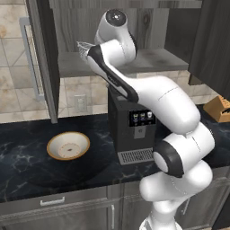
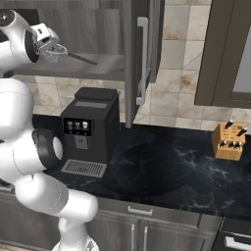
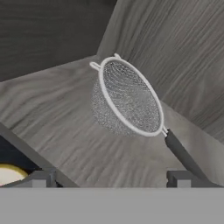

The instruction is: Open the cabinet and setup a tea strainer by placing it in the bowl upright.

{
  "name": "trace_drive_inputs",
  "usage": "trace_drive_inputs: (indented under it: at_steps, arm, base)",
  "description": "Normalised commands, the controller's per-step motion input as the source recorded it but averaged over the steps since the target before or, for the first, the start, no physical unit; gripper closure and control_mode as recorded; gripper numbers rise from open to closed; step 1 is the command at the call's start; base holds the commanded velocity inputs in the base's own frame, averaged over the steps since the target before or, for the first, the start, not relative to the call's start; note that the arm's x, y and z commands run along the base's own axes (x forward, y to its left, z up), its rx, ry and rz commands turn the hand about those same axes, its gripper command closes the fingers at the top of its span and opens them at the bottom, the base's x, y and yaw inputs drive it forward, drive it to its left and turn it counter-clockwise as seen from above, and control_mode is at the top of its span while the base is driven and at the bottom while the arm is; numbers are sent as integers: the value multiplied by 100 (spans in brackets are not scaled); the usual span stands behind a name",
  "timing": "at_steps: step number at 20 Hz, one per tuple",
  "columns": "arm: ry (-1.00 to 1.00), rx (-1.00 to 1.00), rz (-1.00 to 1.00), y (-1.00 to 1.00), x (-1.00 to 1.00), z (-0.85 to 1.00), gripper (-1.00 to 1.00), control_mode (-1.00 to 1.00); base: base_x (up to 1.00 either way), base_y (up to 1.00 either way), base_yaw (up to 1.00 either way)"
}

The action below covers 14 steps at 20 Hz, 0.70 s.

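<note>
Our two base views look forward and down from behind, left and right, sharing the open cabinet [image 1: 67, 63] shelf; our hand view sits close inside it.

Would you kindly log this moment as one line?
cabinet: open | tea strainer: on shelf, ungrasped | end effector: open, near strainer | bowl: on counter
</note>
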Motion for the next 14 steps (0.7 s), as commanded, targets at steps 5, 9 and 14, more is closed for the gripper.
trace_drive_inputs:
  at_steps: [5, 9, 14]
  arm:
    - [11, -5, 1, 7, 45, -2, -100, -100]
    - [16, -3, 0, 0, 45, -14, -100, -100]
    - [3, -3, 0, 10, 32, 0, -100, -100]
  base:
    - [0, 0, 0]
    - [0, 0, 0]
    - [0, 0, 0]
